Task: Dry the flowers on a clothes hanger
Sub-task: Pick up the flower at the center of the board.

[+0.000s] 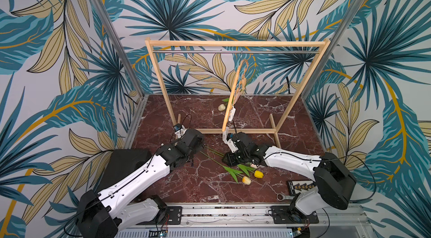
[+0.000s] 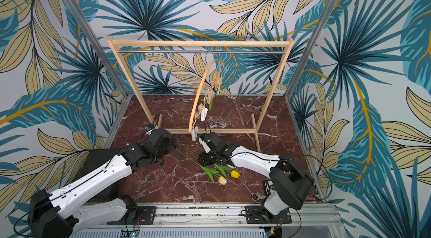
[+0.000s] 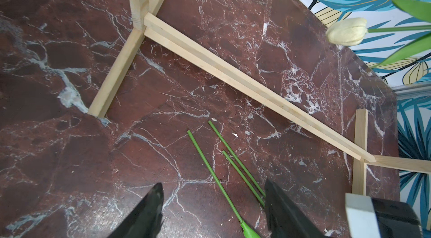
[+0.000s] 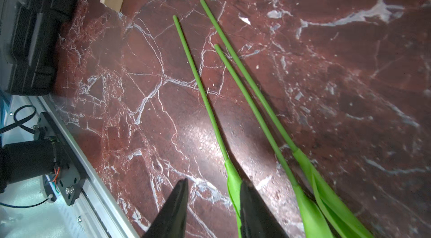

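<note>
The wooden clothes hanger hangs edge-on from the rack's metal rail. A cream flower dangles from it, head down. Three more flowers lie on the red marble with their stems side by side. An orange-yellow head and a bright yellow head show; the third head is hidden under my right arm. My left gripper is open well above the stem ends, with no stem in its grip. My right gripper is open, and a leaf base lies on the table below its fingers.
The large wooden rack stands across the middle, with its low crossbar just beyond both grippers. A wrench and a black board of small yellow parts lie near the front right. An aluminium rail borders the front.
</note>
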Tool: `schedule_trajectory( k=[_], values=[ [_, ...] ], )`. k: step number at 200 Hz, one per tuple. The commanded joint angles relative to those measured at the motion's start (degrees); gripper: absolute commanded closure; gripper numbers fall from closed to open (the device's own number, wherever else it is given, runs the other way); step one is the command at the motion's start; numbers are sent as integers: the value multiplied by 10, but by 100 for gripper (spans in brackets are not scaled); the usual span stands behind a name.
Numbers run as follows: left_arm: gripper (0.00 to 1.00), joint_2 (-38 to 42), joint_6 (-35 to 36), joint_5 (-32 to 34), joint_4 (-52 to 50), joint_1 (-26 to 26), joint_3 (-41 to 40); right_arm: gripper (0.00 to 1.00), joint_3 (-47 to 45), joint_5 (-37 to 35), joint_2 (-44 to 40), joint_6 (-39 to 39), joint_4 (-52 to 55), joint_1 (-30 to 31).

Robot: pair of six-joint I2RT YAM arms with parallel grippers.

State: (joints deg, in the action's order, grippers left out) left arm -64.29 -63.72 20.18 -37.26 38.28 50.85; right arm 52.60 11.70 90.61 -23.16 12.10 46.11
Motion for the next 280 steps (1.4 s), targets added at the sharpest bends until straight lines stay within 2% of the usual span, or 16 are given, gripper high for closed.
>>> schedule_trajectory(
  k=[1,47,122,162,280],
  values=[
    [31,-3,-2,-14,10,-11,-16,61,24,-20,33,27,-18,24],
    [33,8,-13,-14,15,-16,-32,65,29,-58,60,23,-18,31],
    [34,25,-19,-20,17,-16,-55,67,55,-82,112,40,18,50],
    [35,24,-13,-28,20,-16,-59,76,75,-91,135,45,34,53],
    [36,43,-17,-28,24,-16,-77,93,98,-102,163,76,77,71]
  ],
)
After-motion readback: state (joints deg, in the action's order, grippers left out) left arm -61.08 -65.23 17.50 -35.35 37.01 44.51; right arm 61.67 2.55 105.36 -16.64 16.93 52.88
